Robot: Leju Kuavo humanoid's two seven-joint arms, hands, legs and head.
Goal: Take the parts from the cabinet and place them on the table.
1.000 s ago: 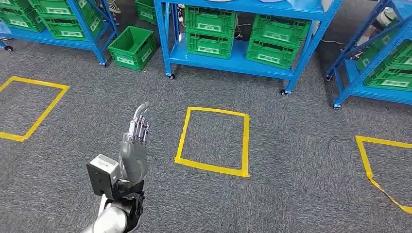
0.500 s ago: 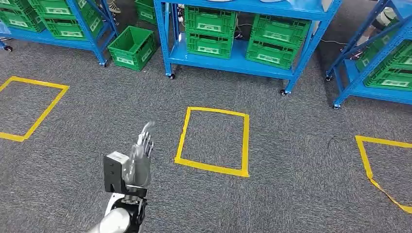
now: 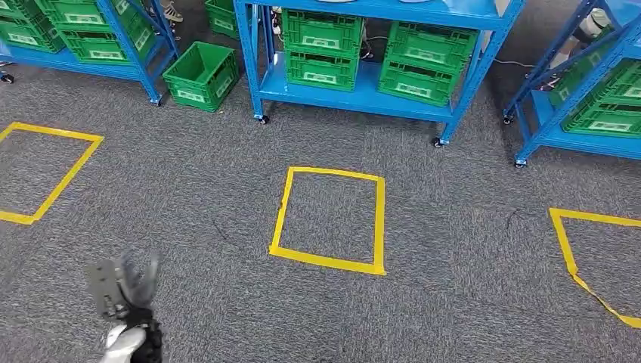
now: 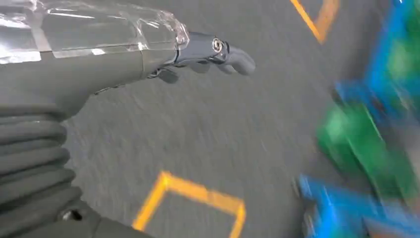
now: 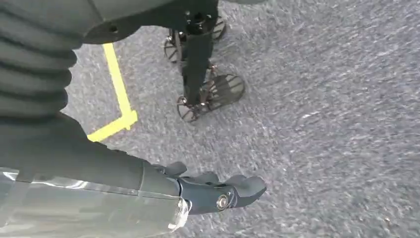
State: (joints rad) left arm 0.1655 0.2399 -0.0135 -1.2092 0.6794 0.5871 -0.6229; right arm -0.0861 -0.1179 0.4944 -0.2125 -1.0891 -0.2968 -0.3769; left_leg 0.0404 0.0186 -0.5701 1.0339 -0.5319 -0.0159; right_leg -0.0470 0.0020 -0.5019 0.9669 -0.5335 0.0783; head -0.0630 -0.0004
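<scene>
The blue cabinet rack stands at the far side of the carpet with green crates on its shelves; what lies inside them is hidden. My left hand hangs low at the near left, blurred, fingers stretched out and holding nothing. The left wrist view has the same hand over grey carpet, well short of the rack. My right hand hangs over the carpet with its fingers loosely extended and nothing in them.
A loose green crate sits on the floor left of the rack. More blue racks with crates stand far left and far right. Yellow tape squares mark the carpet. A black wheeled stand is near my right hand.
My left arm has dropped from a raised, forward pose to low at the near left. The whole picture has shifted slightly, so the camera moved.
</scene>
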